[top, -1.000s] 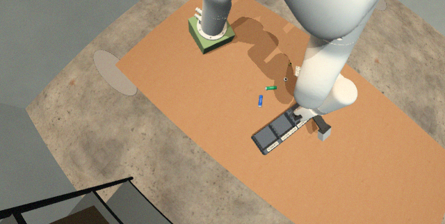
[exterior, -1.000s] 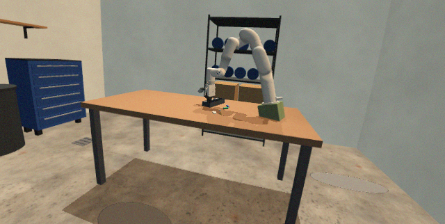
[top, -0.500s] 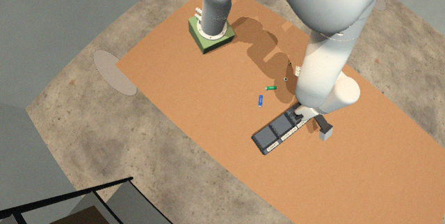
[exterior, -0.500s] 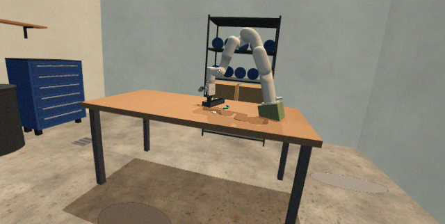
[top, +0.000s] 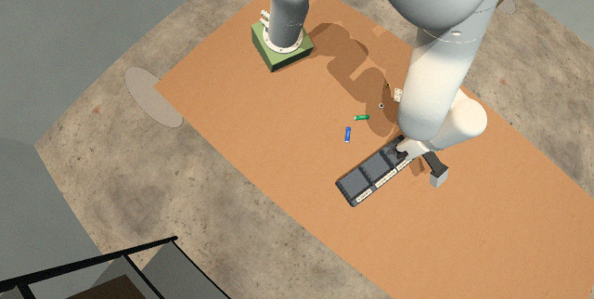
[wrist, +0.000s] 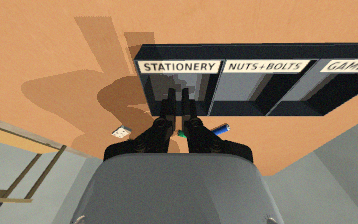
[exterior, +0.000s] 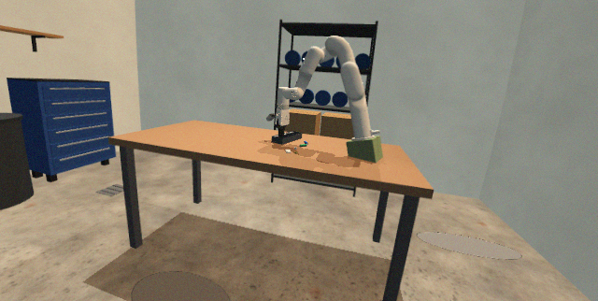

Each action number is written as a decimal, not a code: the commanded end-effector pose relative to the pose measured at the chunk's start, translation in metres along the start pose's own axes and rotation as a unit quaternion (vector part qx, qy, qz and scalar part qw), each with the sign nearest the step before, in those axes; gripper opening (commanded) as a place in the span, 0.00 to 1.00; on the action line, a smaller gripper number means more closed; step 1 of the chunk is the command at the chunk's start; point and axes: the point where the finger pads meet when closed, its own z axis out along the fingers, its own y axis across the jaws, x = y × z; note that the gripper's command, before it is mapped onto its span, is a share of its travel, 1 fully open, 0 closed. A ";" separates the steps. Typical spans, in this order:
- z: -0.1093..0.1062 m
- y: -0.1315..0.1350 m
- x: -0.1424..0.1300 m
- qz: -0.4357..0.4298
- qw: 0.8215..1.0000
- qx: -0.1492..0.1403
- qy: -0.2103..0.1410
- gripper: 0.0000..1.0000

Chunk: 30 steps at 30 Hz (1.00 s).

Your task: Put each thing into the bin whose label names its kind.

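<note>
My gripper (top: 400, 152) (exterior: 281, 134) (wrist: 178, 97) is shut, its fingers over the STATIONERY bin, a narrow gap between them and nothing visible in it. The black three-part bin row (exterior: 291, 138) (wrist: 260, 51) is labelled STATIONERY, NUTS+BOLTS and GAMES. NUTS+BOLTS and GAMES look empty; the fingers partly hide the STATIONERY floor. A blue cylinder (top: 347, 135) (wrist: 222, 130) and a green cylinder (top: 361, 117) (exterior: 303, 145) lie on the table beside the bins. A small metal ring (top: 380, 105), a small brass piece (top: 387, 84) and a white dotted tile (top: 397, 95) (wrist: 121, 131) lie nearer the arm's base.
A grey block on a dark stem (top: 438, 177) shows beside the gripper, right of the bins. The green arm base (top: 290, 58) (exterior: 364, 149) stands on the table (top: 223, 118). The arm covers part of the table in the top view. A shelf rack (exterior: 329, 29) stands behind the table.
</note>
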 end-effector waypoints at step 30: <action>-0.132 0.000 0.001 0.000 1.000 0.001 0.002 0.07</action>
